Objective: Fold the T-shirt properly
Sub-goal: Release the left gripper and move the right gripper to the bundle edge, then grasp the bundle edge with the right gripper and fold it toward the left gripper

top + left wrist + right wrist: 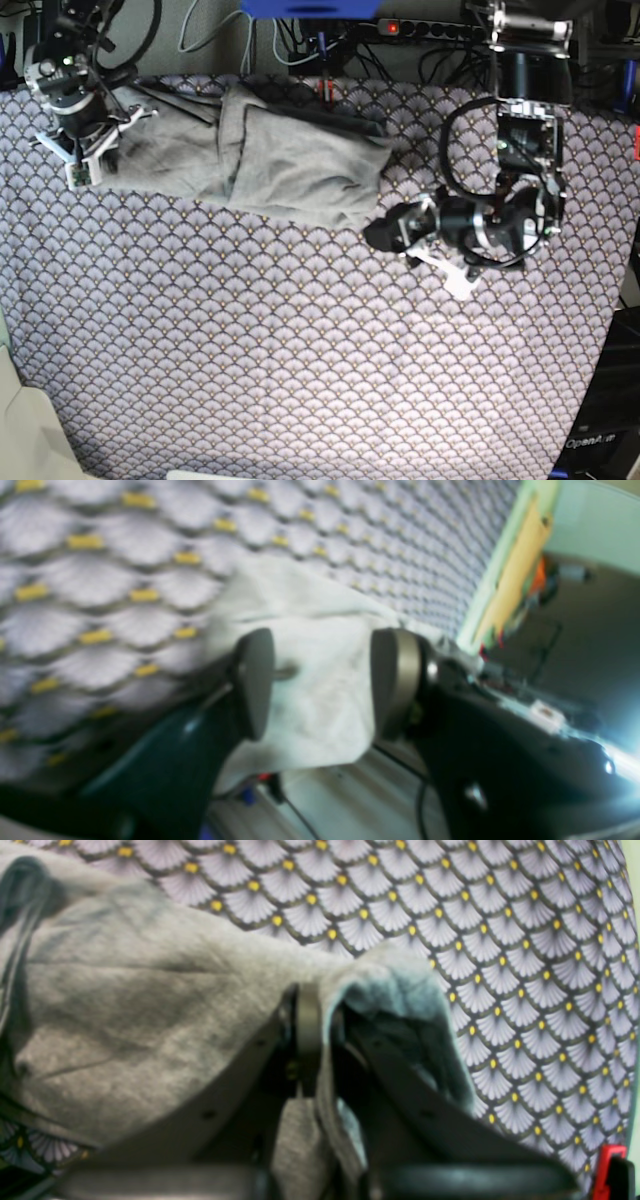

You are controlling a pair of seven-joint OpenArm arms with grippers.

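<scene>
1. In the right wrist view, the right gripper (320, 1035) is closed on a thin fold of the plain light grey soft knit T-shirt (125, 1005). The fabric passes between the two dark fingers (308, 1015) at the centre of the frame and hangs over them to the right (a pinch of an edge, I judge, made so that the cloth can be lifted and carried over).
2. From this pinch the T-shirt spreads to the left and upper left of the frame. A darker band shows at the far upper left, possibly the neckline.
3. In the left wrist view, the left gripper (322, 685) stands with its rounded grey pads (257, 680) apart. A pale piece of fabric fills the gap between them, but the picture is blurred, so I cannot tell whether the pads press it or only frame it.
4. In the base view, the T-shirt lies partly folded in the upper left part of the frame, on the purple-grey fan-scale patterned cloth (300, 350). The right gripper sits at its far left end; the left gripper is at centre right, just beside the right end of the garment.
5. With one arm at each end, the shirt seems prepared for stretching or for a fold; the folding looks well under way.
</scene>
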